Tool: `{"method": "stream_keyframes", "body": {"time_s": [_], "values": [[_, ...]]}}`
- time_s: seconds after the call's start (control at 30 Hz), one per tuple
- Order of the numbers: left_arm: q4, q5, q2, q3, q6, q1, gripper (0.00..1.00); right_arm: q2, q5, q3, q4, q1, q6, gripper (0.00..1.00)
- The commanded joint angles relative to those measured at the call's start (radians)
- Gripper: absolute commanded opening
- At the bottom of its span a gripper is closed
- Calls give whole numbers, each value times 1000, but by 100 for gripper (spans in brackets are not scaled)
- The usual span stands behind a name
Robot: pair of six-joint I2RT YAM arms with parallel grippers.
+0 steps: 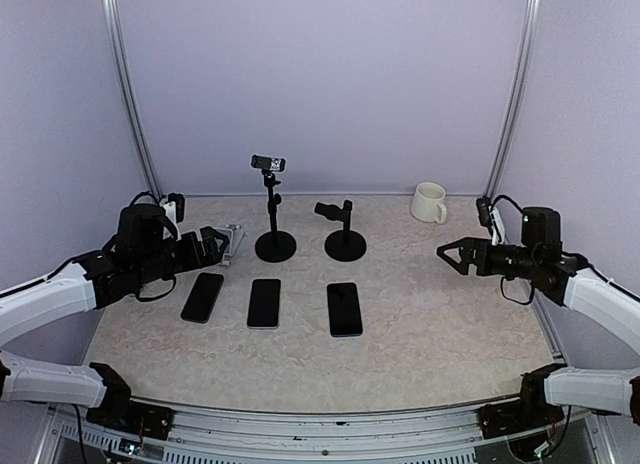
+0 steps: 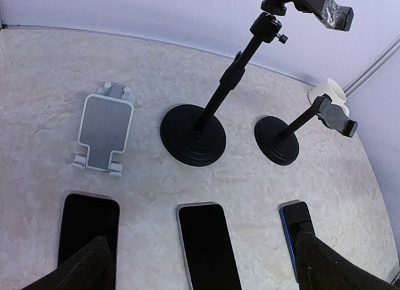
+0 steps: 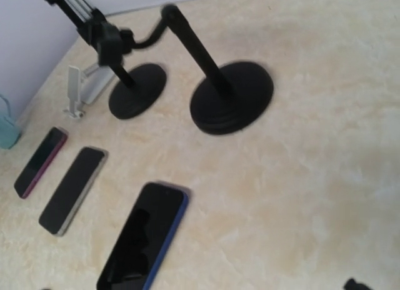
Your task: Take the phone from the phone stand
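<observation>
Three phones lie flat, screens up, in a row on the table: a left one [image 1: 202,297], a middle one [image 1: 264,302] and a blue-edged right one [image 1: 344,309]. Behind them stand a white folding phone stand [image 1: 232,244], a tall black stand [image 1: 273,214] and a short black stand [image 1: 344,234]. No stand holds a phone. My left gripper [image 1: 215,246] hovers open by the white stand. In the left wrist view it [image 2: 201,240] spans the middle phone [image 2: 209,246] from above. My right gripper [image 1: 452,254] hangs open, right of the short stand. One fingertip [image 3: 355,284] shows.
A white mug [image 1: 429,202] stands at the back right near the wall. Metal frame posts rise at both back corners. In the right wrist view the blue-edged phone [image 3: 144,237] lies nearest.
</observation>
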Motion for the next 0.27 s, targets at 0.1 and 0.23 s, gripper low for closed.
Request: {"method": "stream_keyframes", "body": {"time_s": [0.1, 0.23], "values": [[20, 42, -103, -107, -4, 30, 99, -53, 19, -99, 56, -16, 37, 100], [19, 40, -119, -119, -10, 31, 99, -31, 7, -108, 72, -16, 39, 100]]}}
